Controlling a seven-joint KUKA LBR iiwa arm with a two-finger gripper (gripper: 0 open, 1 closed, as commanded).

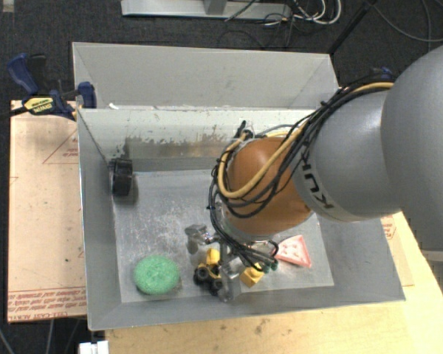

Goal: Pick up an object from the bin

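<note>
Several small things lay on the floor of the grey bin (96, 220), and my gripper (225, 275) was down among the ones at six o'clock, close to the near wall. My orange wrist cover (262, 186) and its cables hung over that spot, so I could not tell whether the gripper was apart or together, nor whether it had anything in it. Right against it, on its nine o'clock side, sat a little yellow-and-black toy (207, 268). A small yellow piece (251, 275) lay on its three o'clock side, and a pale grey bit (196, 236) just off at eleven. I took the toy to be the thing in hand. It looked like hard plastic: light, stiff, somewhat slick and knobbly, so I judged that a hold across its narrow middle would be safer than one on a sticking-out part, which might let it twist away. Further round the bin, a green fuzzy ball (156, 275) rested at seven o'clock, soft and easy to squeeze by the look of it. A pink wedge (295, 253) lay at four, and a black roll-like object (122, 177) stood at ten, well apart from me.
</note>
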